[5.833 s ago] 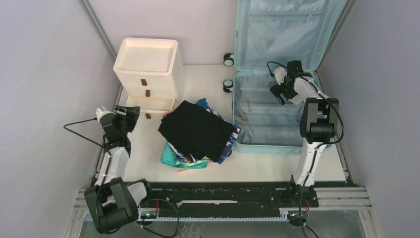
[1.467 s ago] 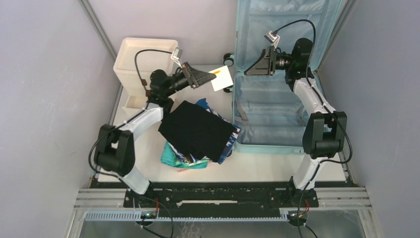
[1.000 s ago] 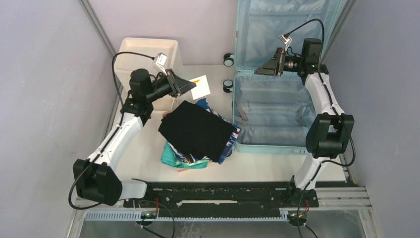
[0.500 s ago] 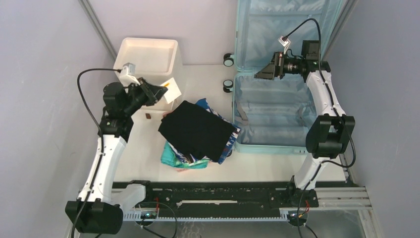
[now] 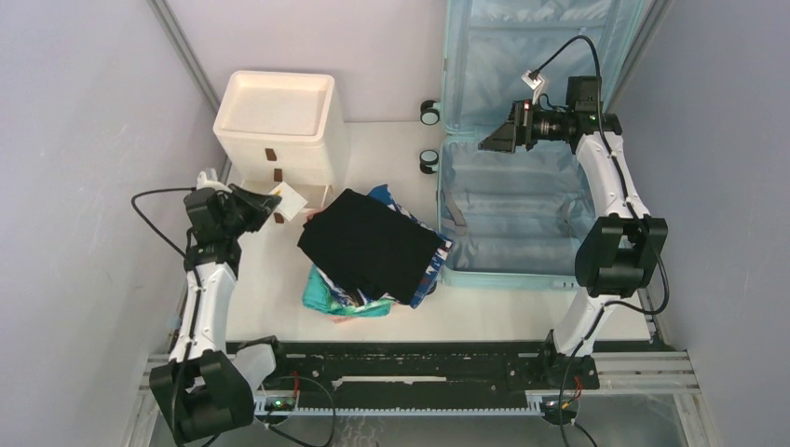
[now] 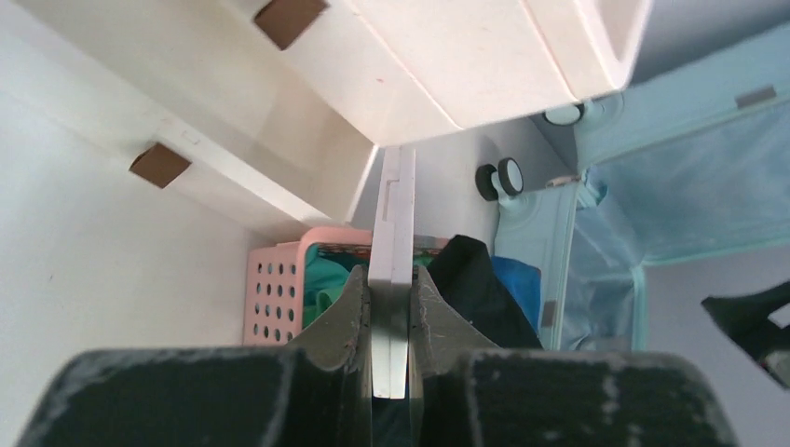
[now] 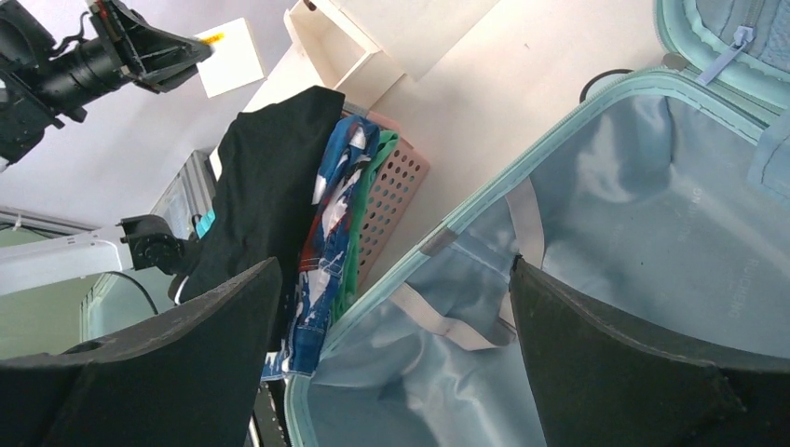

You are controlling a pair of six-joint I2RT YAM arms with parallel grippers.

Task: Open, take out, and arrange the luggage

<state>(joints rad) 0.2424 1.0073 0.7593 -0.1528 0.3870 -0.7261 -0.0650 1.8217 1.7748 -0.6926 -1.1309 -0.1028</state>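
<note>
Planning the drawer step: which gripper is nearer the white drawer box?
Left. The left gripper, clamping a white card, sits at the drawer box's lower front; the right gripper hovers over the luggage.

Bright, even light, soft shadows; wrist views blur up close

The left arm stands folded upright, and the left end effector [image 5: 270,197] pinches a thin white card [image 6: 393,223]. The right arm stretches far forward, wrist turned left; the right end effector [image 7: 393,270] gapes wide, holding nothing.
</note>
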